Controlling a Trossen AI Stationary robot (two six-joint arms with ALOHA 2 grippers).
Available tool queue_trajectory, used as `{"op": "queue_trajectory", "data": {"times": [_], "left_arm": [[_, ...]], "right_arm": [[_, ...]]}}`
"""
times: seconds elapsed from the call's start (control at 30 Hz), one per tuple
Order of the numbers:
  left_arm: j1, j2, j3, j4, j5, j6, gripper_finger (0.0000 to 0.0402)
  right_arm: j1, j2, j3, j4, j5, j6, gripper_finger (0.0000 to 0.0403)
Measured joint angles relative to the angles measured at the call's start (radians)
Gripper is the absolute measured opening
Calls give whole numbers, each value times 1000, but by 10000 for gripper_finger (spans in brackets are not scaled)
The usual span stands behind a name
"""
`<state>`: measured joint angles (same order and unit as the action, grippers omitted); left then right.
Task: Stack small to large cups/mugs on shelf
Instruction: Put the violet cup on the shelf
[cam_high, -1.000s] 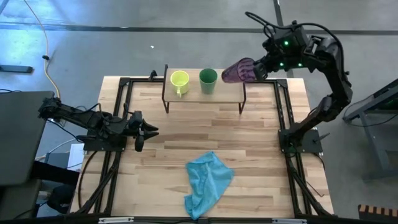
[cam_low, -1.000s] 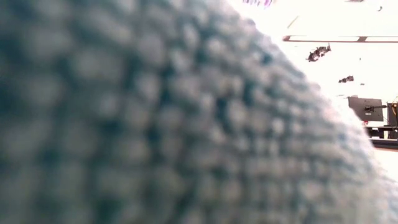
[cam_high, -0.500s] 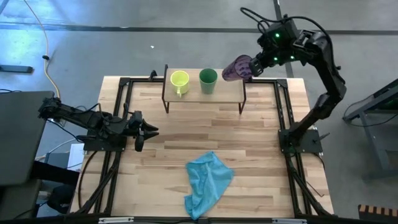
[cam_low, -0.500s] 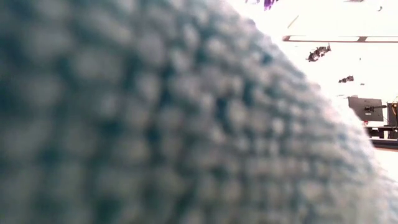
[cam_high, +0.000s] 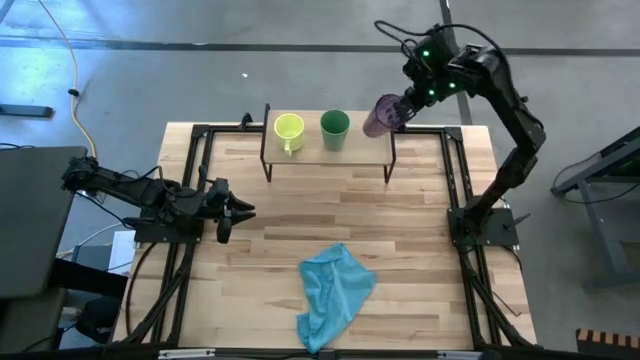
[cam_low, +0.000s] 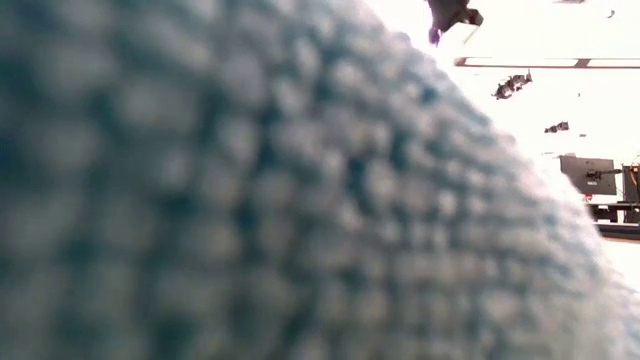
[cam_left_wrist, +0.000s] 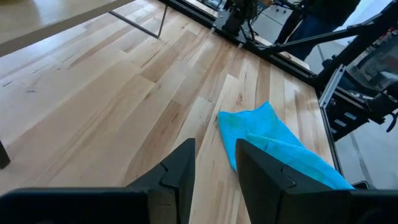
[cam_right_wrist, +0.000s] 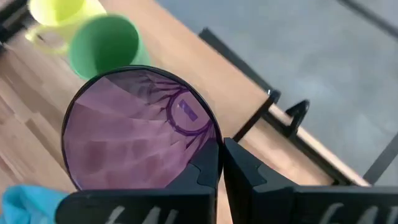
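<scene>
The purple cup was held by its rim in the right end effector, above the right end of the shelf, its mouth seen tipped toward the wrist camera. The green cup and the yellow-green mug were seen upright on the shelf top, side by side, the green cup the nearer to the held cup. The open spot for the largest vessel was judged to lie just beside the green cup, under and slightly left of the right end effector. The left end effector rested narrowly parted over the desk, near the left end of the shelf, with the blue cloth lying farther from it
</scene>
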<state>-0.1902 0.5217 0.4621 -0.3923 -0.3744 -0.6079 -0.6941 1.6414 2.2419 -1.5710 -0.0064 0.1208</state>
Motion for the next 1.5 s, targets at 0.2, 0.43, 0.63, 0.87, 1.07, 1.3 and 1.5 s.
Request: {"op": "queue_trajectory", "data": {"times": [0.2, 0.43, 0.63, 0.87, 1.07, 1.3, 1.5], "left_arm": [[0, 0, 0, -1, 0, 0, 104], [0, 0, 0, -4, -4, 3, 104], [0, 0, 0, -4, -12, 6, 104], [0, 0, 0, -4, -12, 1, 104], [0, 0, 0, -3, -12, -6, 104], [0, 0, 0, -3, -12, -4, 104], [0, 0, 0, -3, -12, -2, 104]], "right_arm": [[-2, 0, -98, 0, -10, -16, 0], [-2, 0, -124, 0, -10, -25, 0], [-2, 0, -124, 1, -9, -28, 0], [-2, 28, -124, 10, -13, -27, 0], [1, 60, -125, 23, -24, -25, 0], [0, 61, -124, 34, -30, -28, 0], [0, 61, -124, 53, -37, -33, 0]]}}
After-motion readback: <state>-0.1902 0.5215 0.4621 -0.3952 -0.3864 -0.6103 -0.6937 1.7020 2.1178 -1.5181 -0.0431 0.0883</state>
